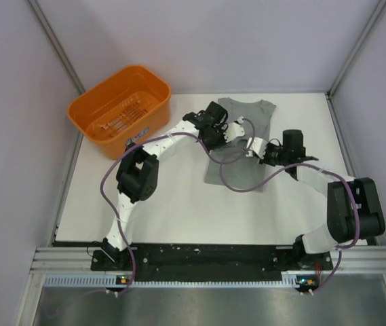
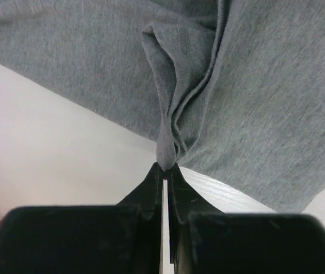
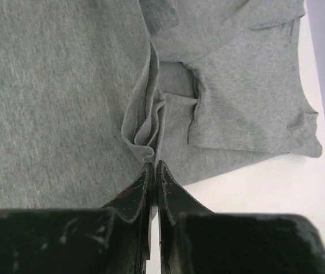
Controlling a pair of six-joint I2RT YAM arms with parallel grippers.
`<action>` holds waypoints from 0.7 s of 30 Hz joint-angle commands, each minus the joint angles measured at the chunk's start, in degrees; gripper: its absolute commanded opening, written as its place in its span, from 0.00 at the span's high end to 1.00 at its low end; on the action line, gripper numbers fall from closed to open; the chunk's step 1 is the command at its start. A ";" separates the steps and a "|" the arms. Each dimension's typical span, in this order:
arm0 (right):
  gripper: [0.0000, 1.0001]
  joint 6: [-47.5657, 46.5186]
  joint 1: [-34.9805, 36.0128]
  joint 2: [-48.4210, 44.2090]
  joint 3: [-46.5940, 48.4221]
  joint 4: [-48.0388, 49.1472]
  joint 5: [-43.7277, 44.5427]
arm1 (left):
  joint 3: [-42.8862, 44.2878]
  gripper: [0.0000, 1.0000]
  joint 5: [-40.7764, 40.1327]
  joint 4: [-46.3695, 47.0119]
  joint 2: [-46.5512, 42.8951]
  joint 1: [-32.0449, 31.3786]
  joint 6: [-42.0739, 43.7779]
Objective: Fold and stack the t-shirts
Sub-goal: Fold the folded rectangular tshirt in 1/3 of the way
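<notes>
Well, the plain heather-grey short-sleeved knit t-shirt lies on the white bench, toward its far side and a little right of the middle, well apart from the orange plastic basket at the far left. Both arms reach to the shirt's side edges. The left pincer is pressed together on a puckered ridge of cloth at the shirt's edge, with bare bench showing beside its tips. The right pincer is likewise closed, pinching a small gathered fold, and a doubled-over flap of the shirt lies just beyond it. The fabric is soft and unprinted, smooth away from the two pinches, and drawn into narrow pleats where each pincer grips.
</notes>
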 commanded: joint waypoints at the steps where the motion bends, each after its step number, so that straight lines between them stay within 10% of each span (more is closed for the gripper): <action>1: 1.00 -1.85 0.12 2.25 3.75 1.87 -2.08 | 1.87 1.00 -1.79 -0.30 2.36 -0.09 -0.36; 5: 0.95 0.07 0.04 5.59 4.19 5.37 2.47 | 2.39 0.85 -5.56 3.03 3.60 0.00 -1.06; 8: 0.63 5.17 -0.49 9.02 3.75 15.65 7.76 | 2.66 0.66 -12.84 10.57 4.56 0.61 -2.12; 13: 0.61 13.50 -0.93 12.80 11.91 15.24 16.10 | 15.63 0.55 -18.14 10.08 10.09 4.21 -7.03; 17: 0.61 14.16 -1.37 8.52 14.30 9.02 13.51 | 16.39 0.55 -13.06 7.52 6.96 5.80 -6.52; 21: 0.58 5.38 -1.20 -1.49 5.98 4.08 -0.11 | -2.21 0.55 4.23 8.57 -5.59 5.80 1.90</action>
